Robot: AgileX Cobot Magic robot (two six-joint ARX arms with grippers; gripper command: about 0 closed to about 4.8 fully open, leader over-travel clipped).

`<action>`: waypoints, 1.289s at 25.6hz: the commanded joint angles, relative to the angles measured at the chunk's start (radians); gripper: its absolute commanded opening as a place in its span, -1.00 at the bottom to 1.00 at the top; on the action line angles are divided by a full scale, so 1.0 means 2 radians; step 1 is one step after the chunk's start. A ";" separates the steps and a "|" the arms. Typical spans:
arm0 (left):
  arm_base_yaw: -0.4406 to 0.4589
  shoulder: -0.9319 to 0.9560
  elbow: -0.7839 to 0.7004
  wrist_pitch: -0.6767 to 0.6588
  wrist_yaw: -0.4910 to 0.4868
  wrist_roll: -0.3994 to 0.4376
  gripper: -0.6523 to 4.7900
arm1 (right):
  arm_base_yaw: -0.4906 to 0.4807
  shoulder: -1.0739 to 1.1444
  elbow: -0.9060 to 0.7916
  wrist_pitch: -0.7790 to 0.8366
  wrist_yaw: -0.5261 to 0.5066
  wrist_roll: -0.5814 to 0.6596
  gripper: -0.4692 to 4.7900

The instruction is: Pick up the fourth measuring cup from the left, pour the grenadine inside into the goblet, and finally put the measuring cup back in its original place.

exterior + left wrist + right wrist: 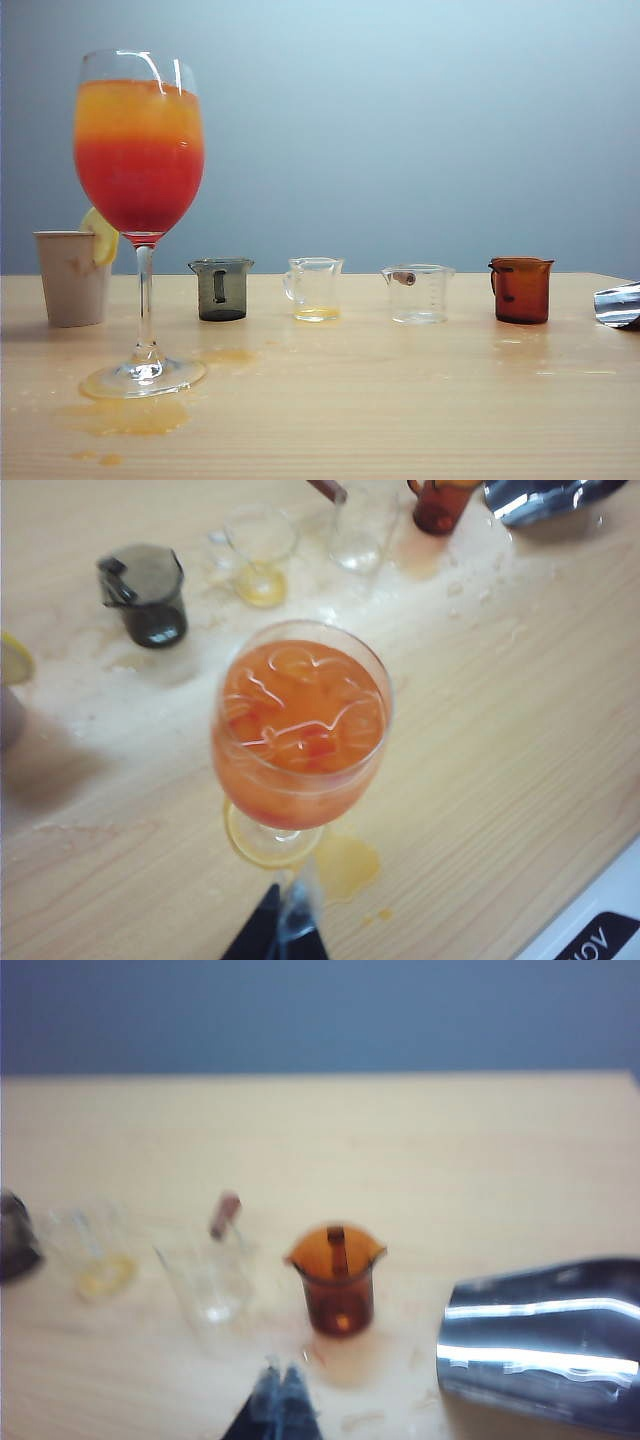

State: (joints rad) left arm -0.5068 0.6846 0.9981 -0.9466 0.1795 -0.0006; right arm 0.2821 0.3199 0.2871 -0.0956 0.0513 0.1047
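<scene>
Cup back in row near tabletop's right edge, upright, empty | right tool pinched closed, empty, just short of it | left tool narrow, empty, beside goblet | goblet full

Legible text: white letters "VO", shown upside down and cut off at the frame edge, on a black label. Label lies beside the left gripper, on a white surface. Graduation marks on clear cup: unreadable.

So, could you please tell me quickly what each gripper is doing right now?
Left gripper: closed and empty, beside the goblet.
Right gripper: closed and empty, drawn back from the amber measuring cup.
</scene>
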 commanded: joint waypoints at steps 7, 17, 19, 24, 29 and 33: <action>0.096 -0.055 0.001 0.003 0.012 0.000 -0.77 | 0.000 -0.101 0.001 -0.085 0.035 0.004 -0.83; 0.247 -0.181 -0.096 0.055 0.012 0.000 -0.77 | 0.000 -0.111 0.001 -0.099 0.029 0.017 -0.83; 0.257 -0.204 -0.130 0.059 0.011 0.000 -0.77 | 0.000 -0.111 0.000 -0.120 0.026 0.017 -0.83; 0.274 -0.241 -0.192 0.108 -0.001 -0.006 -0.77 | -0.001 -0.112 -0.055 -0.012 0.062 0.013 -0.83; 0.274 -0.295 -0.245 0.182 0.008 -0.006 -0.77 | -0.001 -0.113 -0.076 -0.053 0.018 0.013 -0.82; 0.274 -0.341 -0.318 0.192 0.012 -0.006 -0.77 | -0.001 -0.113 -0.076 -0.080 0.018 0.013 -0.82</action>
State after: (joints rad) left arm 0.0402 -0.0078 0.3935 -0.5636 0.1982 -0.0128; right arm 0.2813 0.0952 0.1291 -0.2581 0.0883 0.1314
